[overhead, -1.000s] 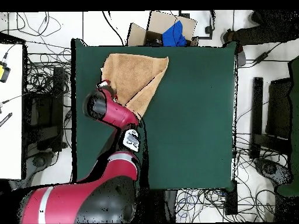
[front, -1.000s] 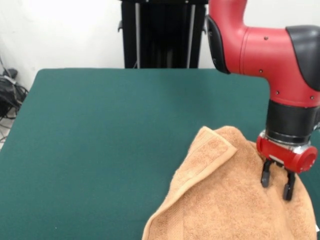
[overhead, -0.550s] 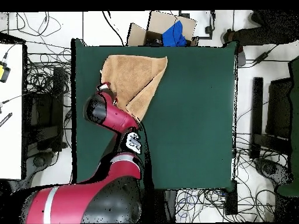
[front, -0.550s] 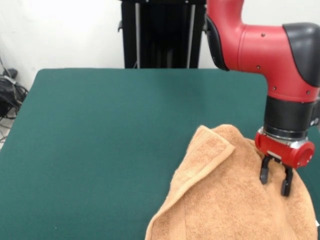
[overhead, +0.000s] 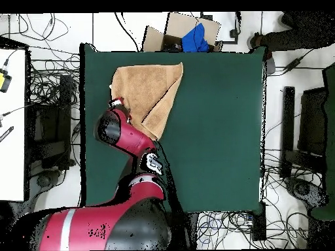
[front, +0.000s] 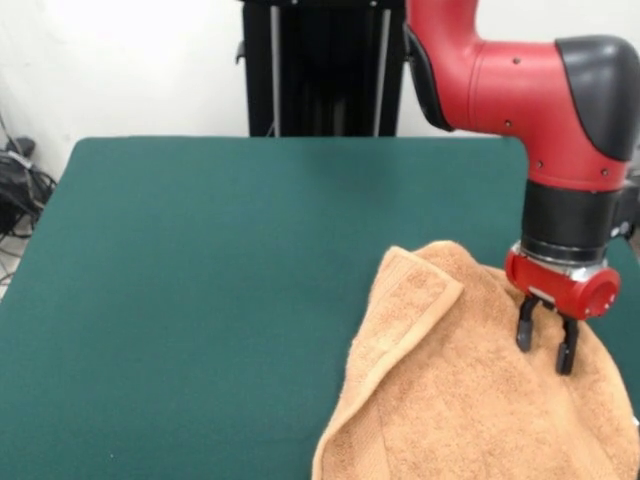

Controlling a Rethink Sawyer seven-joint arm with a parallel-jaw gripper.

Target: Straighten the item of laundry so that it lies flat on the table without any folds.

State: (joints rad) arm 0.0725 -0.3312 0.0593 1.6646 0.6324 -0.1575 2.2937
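The peach-orange towel (front: 470,390) was found lying on the green table (front: 220,260), near one corner of it, w/ one side folded over diagonally so a double layer was formed; the border band was seen along the folded flap. The gripper (front: 546,347) was pressing its fingertips down on the towel, near its edge, and dragging it. The two black fingers (front: 524,329) were kept apart, w/ a clear gap between them, and no cloth was pinched. In the overhead view the towel (overhead: 147,88) was partly covered by the red arm (overhead: 124,134).
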